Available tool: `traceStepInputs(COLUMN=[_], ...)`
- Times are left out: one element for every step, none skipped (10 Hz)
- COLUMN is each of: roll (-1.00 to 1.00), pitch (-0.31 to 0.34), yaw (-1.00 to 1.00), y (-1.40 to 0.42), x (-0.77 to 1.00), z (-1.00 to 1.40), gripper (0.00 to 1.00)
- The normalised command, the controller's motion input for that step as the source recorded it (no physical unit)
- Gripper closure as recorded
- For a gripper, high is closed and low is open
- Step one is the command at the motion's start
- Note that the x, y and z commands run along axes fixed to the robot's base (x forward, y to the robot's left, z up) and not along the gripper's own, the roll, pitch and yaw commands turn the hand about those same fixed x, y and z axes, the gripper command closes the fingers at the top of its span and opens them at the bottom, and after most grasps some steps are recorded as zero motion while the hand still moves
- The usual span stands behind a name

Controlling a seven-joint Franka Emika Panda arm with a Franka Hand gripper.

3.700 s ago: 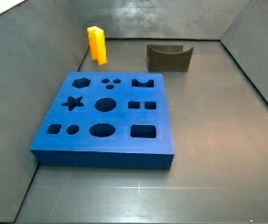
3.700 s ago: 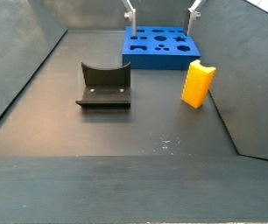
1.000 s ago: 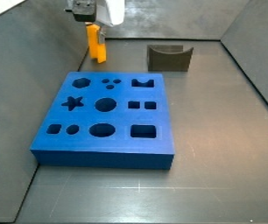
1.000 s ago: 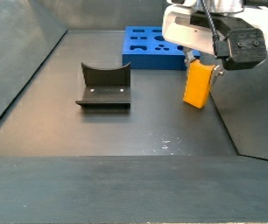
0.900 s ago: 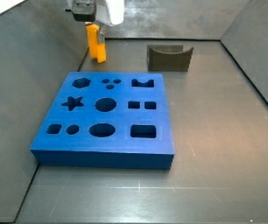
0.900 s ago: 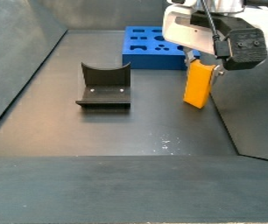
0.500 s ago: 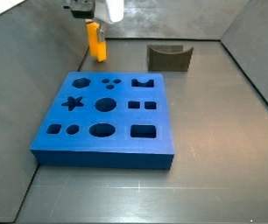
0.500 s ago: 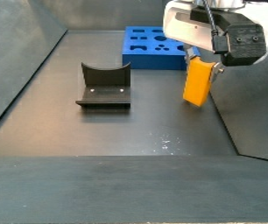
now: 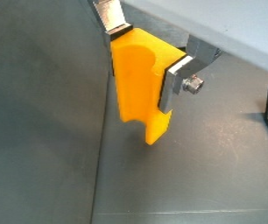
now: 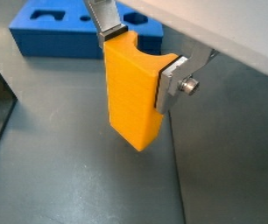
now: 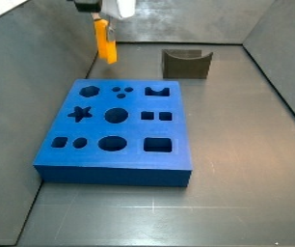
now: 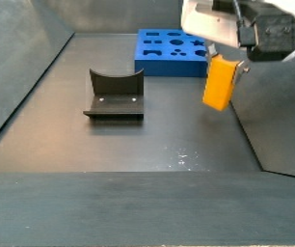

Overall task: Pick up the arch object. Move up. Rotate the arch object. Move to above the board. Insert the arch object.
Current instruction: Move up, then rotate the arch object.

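Claw [image 10: 143, 57] pinching the arch object [image 10: 134, 92] at its upper end, the yellow block hanging upright clear of the dark floor, well apart from the board [image 11: 114, 129]

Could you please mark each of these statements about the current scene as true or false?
1. The pincer is shut on the arch object. True.
2. The arch object rests on the floor. False: in both side views it hangs clear of the floor, held by the pincer.
3. The arch object already sits in a hole of the board. False: it is held beyond the board's far edge, and every cut-out is empty.
4. The dark grey-brown block stands on the floor apart from the board. True.
5. The arch object is held upright, long side vertical. True.
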Motion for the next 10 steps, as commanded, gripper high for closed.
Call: traceStepInputs(roll=[0.03,0.04,0.06,0.08,0.00,0.01,-0.01,-0.01,-0.02,-0.02], pitch=[0.037,0.037,0.039,0.047,0.000,0.006,0.060,0.072,0.077,0.076], yaw=[-0.03,-0.02,-0.02,-0.02,0.00,0.02,0.03,0.02,0.02,0.02], y=[-0.01,0.00,0.01,0.01,-0.28,-0.31,-0.25,-0.20,-0.17,-0.15], x=[-0.04,-0.03,-0.03,-0.03,0.33,0.37,0.30,0.26,0.21,0.17], z=[0.56,0.50,0.40,0.26,1.00,1.00,1.00,1.00,1.00,1.00], gripper=[1.00,1.00,1.00,1.00,1.00,1.00,1.00,1.00,1.00,1.00])
